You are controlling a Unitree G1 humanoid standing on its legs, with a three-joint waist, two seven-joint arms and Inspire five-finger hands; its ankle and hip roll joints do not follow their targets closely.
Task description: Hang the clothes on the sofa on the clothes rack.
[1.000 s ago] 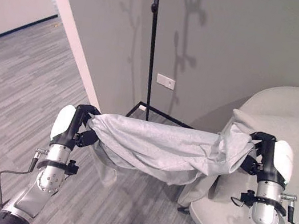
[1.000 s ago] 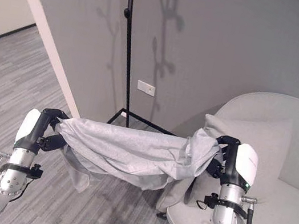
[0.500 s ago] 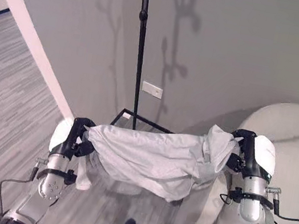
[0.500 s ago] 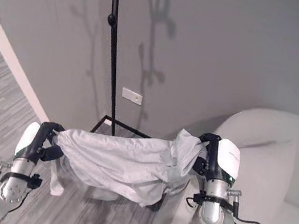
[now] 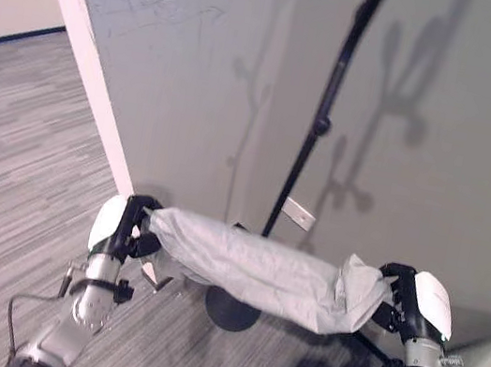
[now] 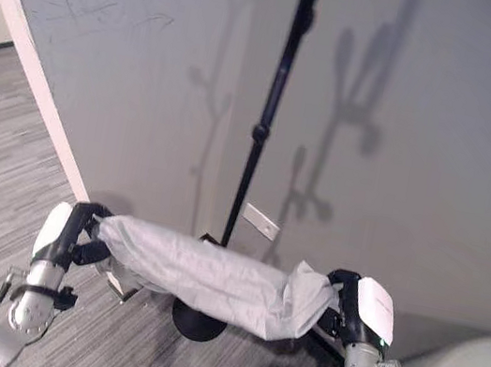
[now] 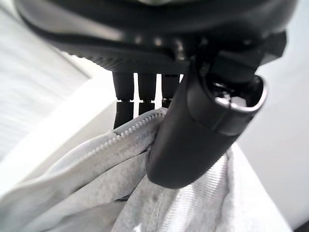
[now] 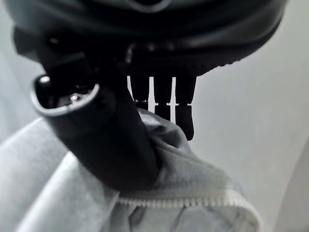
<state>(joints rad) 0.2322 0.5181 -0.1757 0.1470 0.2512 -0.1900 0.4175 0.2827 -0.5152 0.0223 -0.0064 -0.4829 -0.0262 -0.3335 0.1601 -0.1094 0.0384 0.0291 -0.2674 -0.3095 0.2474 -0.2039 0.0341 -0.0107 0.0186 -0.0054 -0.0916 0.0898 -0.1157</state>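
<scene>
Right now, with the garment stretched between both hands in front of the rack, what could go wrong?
The grey garment is only pinched at its two ends by the left hand and right hand, so either edge might slip out. It hangs low beside the rack pole, well below any hook, and the sagging middle could catch on the pole or the round base.
</scene>
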